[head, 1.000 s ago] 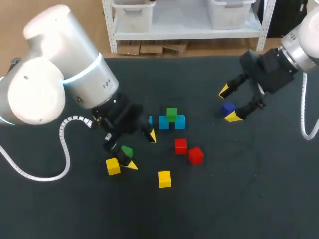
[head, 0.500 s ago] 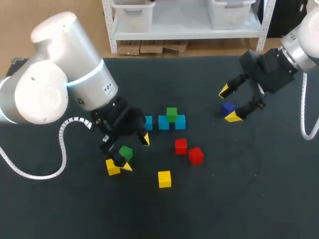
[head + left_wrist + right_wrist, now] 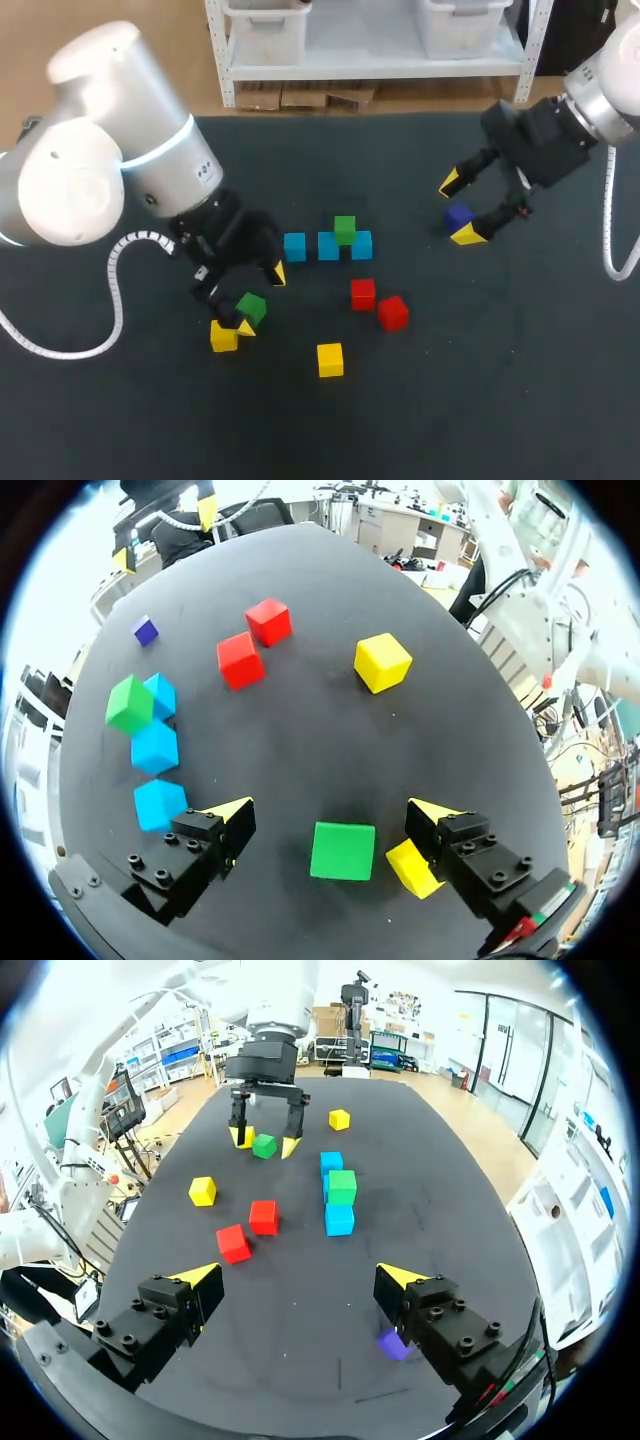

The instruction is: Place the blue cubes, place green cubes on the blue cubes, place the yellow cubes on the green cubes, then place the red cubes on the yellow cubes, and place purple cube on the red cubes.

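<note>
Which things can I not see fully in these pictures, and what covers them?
- Yellow cube by the left gripper: left wrist view, its finger covers one side.
- Purple cube: right wrist view, partly behind a finger of the right gripper.
- Stacked green cube: head view, it hides which blue cubes carry it.

One thing here apart from the task is the surface [image 3: 480, 380], a dark, matte black top that looks like a cloth or mat covering. In the head view it spreads from side to side, and its far edge runs straight across. The same dark top fills the left wrist view [image 3: 300, 740] and the right wrist view [image 3: 300, 1290]. In all 3 views it is flat and plain, with faint pale specks and scuffs in places.
</note>
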Robot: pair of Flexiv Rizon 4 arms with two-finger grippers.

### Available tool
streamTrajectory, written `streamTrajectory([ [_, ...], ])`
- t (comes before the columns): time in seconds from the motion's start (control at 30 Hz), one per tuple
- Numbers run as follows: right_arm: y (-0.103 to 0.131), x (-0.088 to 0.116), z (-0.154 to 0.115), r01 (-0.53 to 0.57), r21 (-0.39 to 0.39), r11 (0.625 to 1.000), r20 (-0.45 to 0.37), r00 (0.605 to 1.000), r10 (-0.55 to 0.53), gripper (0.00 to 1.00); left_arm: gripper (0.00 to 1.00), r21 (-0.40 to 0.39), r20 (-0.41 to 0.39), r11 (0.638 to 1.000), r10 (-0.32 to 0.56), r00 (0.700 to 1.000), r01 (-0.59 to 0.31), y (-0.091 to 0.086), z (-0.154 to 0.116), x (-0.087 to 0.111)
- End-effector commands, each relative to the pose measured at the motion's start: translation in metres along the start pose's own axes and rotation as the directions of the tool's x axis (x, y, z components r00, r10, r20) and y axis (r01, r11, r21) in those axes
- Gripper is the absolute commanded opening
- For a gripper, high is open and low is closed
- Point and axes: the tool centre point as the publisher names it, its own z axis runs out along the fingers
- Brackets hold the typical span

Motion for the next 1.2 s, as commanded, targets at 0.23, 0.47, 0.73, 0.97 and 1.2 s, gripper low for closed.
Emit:
streamTrajectory([
  [0.23, -0.001, 0.0, 0.0, 0.001, -0.002, 1.0, 0.002, 1.0, -0.001, 1.0, 1.0, -0.015, -0.007, 1.0, -0.016, 1.0, 0.016, -0.001, -0.007, 0.015],
  [0.47, -0.001, 0.0, 0.0, 0.001, -0.002, 1.0, 0.002, 1.0, -0.001, 1.0, 1.0, -0.017, -0.022, 1.0, -0.02, 1.0, 0.02, 0.0, -0.008, 0.022],
  [0.73, -0.001, 0.0, 0.0, 0.001, -0.002, 1.0, 0.002, 1.0, -0.001, 1.0, 0.81, -0.013, -0.024, 1.0, -0.005, 1.0, 0.005, 0.0, -0.008, 0.022],
  [0.97, -0.001, 0.0, 0.0, 0.001, -0.002, 1.0, 0.002, 1.0, -0.001, 1.0, 0.27, -0.003, -0.028, 1.0, 0.004, 1.0, -0.004, -0.001, -0.005, 0.02],
  [1.2, -0.001, 0.0, 0.0, 0.001, -0.002, 1.0, 0.002, 1.0, -0.001, 1.0, 0.0, -0.003, -0.029, 1.0, 0.007, 1.0, -0.007, -0.001, -0.005, 0.02],
])
